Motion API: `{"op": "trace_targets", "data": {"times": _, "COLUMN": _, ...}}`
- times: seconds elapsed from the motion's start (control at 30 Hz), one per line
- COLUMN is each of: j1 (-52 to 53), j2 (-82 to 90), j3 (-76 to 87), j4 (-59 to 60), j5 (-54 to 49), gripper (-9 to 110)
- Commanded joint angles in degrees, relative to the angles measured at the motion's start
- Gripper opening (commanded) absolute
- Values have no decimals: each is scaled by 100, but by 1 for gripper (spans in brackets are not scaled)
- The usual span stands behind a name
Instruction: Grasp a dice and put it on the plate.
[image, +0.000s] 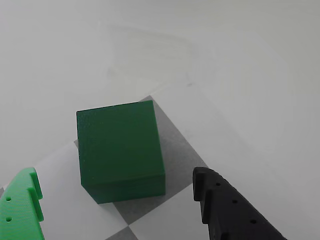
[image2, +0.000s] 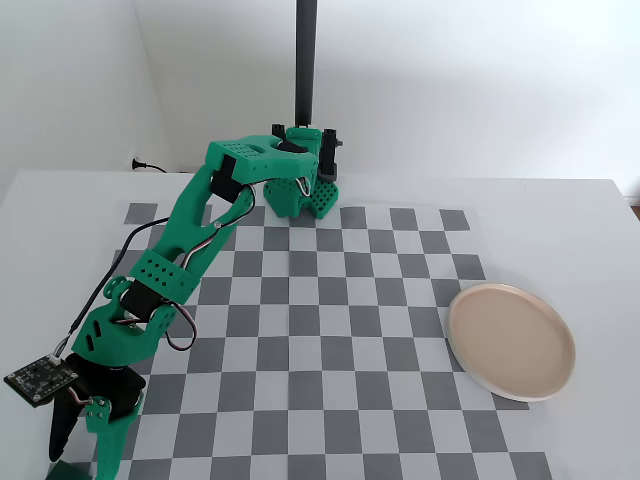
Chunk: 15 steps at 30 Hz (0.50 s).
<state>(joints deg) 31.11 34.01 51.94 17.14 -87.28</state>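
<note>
In the wrist view the dice (image: 120, 145), a plain dark green cube, sits at the near left corner of the checkered mat, on a grey square. My gripper (image: 117, 175) is open. Its bright green finger (image: 22, 205) is left of the cube and its black finger (image: 225, 210) is right of it. Both tips reach the cube's near edge and touch nothing. In the fixed view the gripper (image2: 73, 474) hangs low over the mat's near left corner and hides the dice. The plate (image2: 510, 340), beige-pink with a white rim, lies at the mat's right side, far from the gripper.
A dark upright pole (image2: 305, 60) stands just behind the arm's base. The checkered mat (image2: 330, 330) covers most of the white table. The gripper and a small circuit board (image2: 40, 378) sit at the near left corner. A white wall closes the back.
</note>
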Motion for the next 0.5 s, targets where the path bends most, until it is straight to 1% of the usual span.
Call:
{"op": "trace_targets", "data": {"times": 0.0, "j1": -44, "j2": 176, "j3": -747, "j4": 18, "j5": -35, "gripper": 28}}
{"op": "trace_targets", "data": {"times": 0.2, "j1": -18, "j2": -79, "j3": -1072, "j4": 79, "j5": -53, "gripper": 27}}
{"op": "trace_targets", "data": {"times": 0.3, "j1": -9, "j2": -316, "j3": -1617, "j4": 431, "j5": 0, "gripper": 28}}
{"op": "trace_targets", "data": {"times": 0.47, "j1": -18, "j2": -563, "j3": -1907, "j4": 466, "j5": -70, "gripper": 28}}
